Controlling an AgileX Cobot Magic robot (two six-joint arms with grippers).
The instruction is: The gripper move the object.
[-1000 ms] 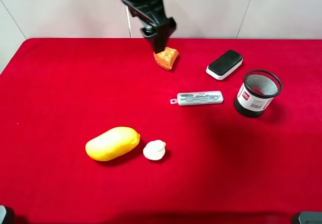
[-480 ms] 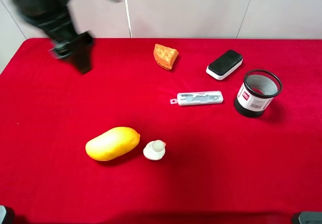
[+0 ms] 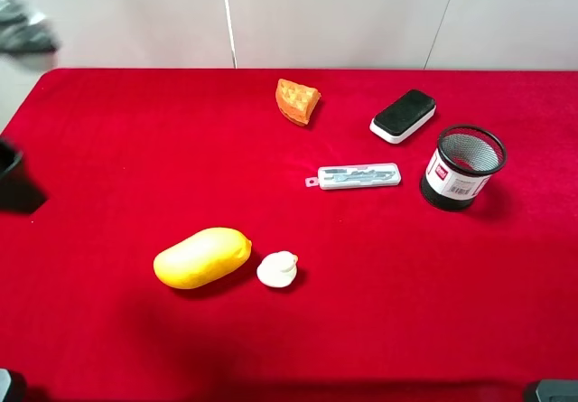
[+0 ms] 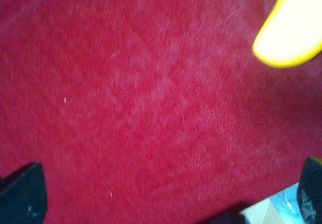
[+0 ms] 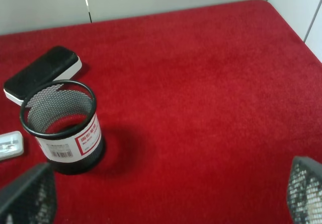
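We saw both grippers wide apart and empty; the left gripper should approach the object (image 3: 354,177) from above, across its narrow sides.

left gripper (image 4: 166,194) jaws spread, empty; right gripper (image 5: 171,191) likewise.

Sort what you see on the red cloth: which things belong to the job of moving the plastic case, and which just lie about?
Job: plastic case; left gripper.

Lying about: eraser; mesh cup; orange wedge; yellow mango; small white piece.
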